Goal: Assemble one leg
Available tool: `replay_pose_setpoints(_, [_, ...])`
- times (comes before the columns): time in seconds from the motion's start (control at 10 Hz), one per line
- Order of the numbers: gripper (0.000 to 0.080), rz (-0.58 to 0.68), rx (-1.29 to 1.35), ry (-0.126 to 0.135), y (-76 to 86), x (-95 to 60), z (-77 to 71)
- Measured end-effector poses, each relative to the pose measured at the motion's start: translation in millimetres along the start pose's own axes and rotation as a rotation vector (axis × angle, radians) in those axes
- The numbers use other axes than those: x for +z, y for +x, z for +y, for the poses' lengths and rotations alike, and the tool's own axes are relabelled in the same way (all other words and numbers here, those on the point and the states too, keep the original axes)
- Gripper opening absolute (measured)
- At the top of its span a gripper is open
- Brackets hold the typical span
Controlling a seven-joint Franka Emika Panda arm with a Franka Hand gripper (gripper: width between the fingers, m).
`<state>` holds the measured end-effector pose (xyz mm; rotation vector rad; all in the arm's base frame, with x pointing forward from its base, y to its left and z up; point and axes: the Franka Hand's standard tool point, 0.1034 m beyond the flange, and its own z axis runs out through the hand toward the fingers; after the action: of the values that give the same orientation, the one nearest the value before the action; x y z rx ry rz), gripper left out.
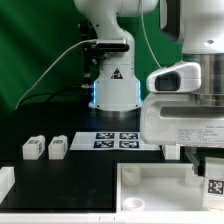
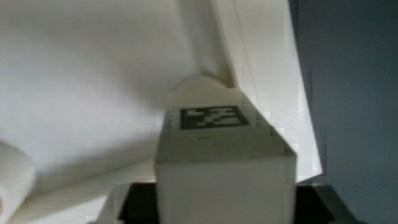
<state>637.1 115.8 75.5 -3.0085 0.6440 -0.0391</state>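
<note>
My gripper (image 1: 210, 170) is at the exterior view's right, shut on a leg (image 1: 214, 185), a white block with a black-and-white tag. It holds the leg over the right part of the large white tray-like piece (image 1: 150, 176). In the wrist view the leg (image 2: 222, 140) sits between my dark fingers (image 2: 146, 200), and its far end points into a corner where the tray piece's flat face (image 2: 107, 80) meets its raised rim (image 2: 267, 60). I cannot tell whether the leg touches the corner.
Two more legs (image 1: 33, 148) (image 1: 58, 147) stand side by side on the black table at the exterior view's left. The marker board (image 1: 120, 139) lies in front of the robot base (image 1: 112, 85). A white part edge (image 1: 5, 182) shows at the lower left.
</note>
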Motion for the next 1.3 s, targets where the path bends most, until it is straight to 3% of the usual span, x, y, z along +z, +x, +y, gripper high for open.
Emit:
replay_pose_setpoints(0.5, [0.0292,-0.015,0.945,-0.010,-0.2,0.8,5.3])
replay_pose_setpoints(0.7, [0.0293,-0.056,1.305,0.006,-0.8,0.4,7.6])
replay_pose_setpoints(1.2, [0.0294,-0.075,1.495,0.004,-2.6,1.5,6.9])
replay_pose_setpoints(1.3, [0.0509,-0.075,1.495,0.004,-2.7,1.6,6.7])
